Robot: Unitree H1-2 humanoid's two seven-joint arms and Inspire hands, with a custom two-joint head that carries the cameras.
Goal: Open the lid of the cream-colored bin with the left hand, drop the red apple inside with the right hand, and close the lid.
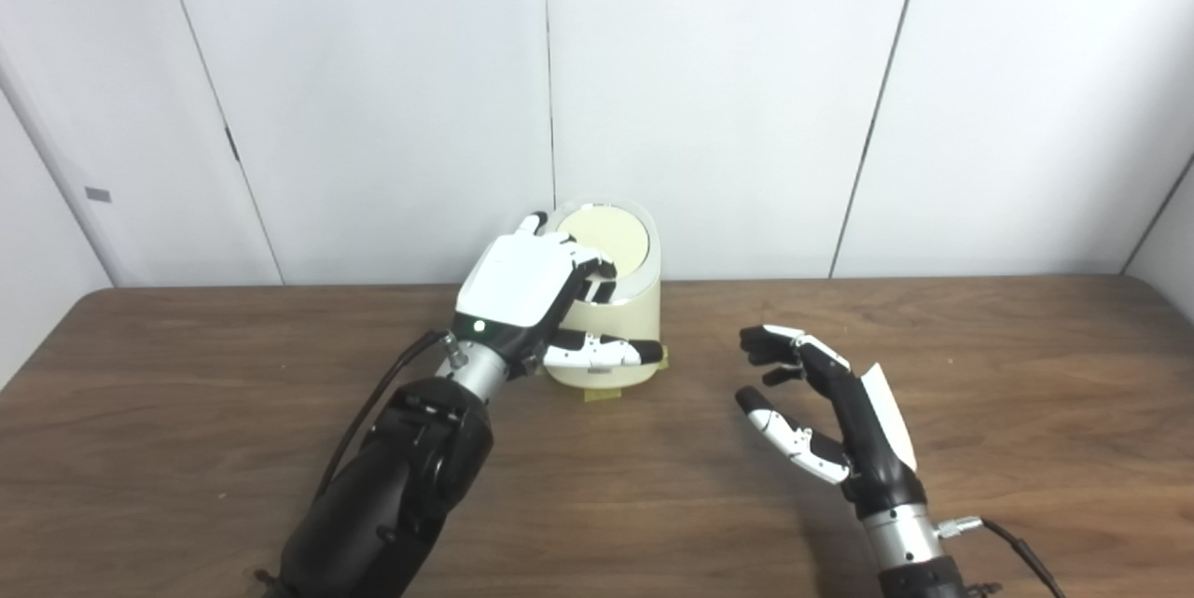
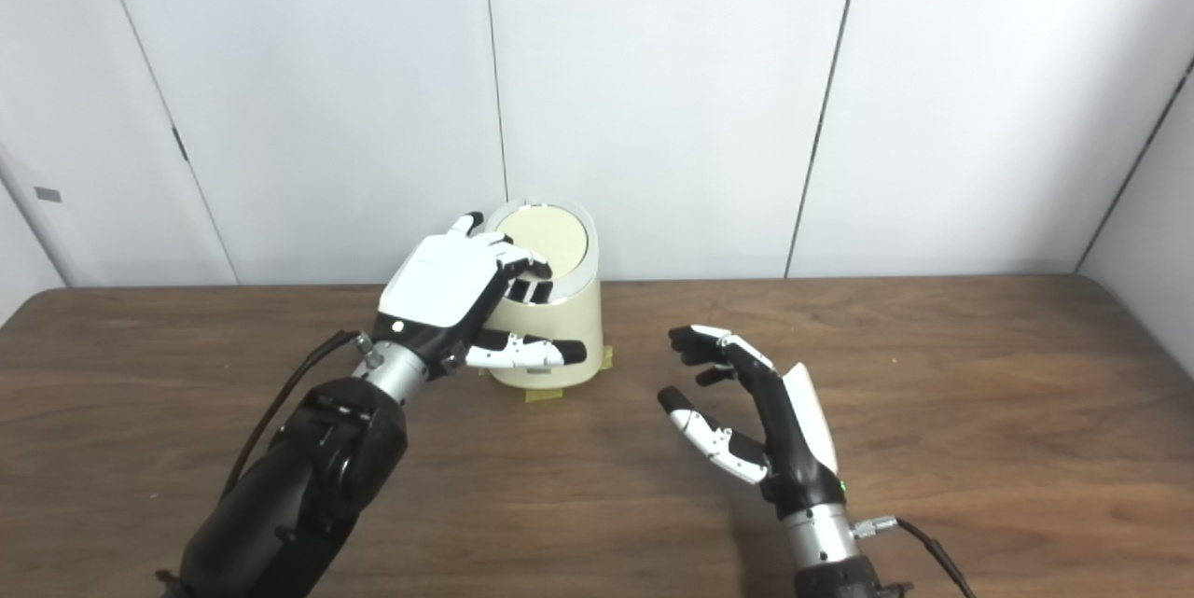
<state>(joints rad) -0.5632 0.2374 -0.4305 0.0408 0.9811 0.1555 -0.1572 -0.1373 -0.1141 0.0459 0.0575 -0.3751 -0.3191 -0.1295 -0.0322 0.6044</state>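
The cream-colored bin (image 1: 634, 318) stands at the back of the table, against the wall. Its round lid (image 1: 611, 239) faces me at a tilt; I cannot tell whether it is lifted off the rim. My left hand (image 1: 527, 285) rests on the bin's near left side. Its fingers (image 1: 597, 276) curl over the lid's front edge, and its thumb (image 1: 606, 354) lies across the bin's front wall. My right hand (image 1: 821, 411) hovers over the table to the right of the bin, open and empty, palm turned left. No red apple shows in either view.
The brown wooden table (image 1: 979, 365) stretches to both sides. Yellow tape (image 1: 602, 395) sticks out under the bin's base. White wall panels (image 1: 746, 66) rise right behind the bin. A cable (image 1: 1017, 547) trails from my right wrist.
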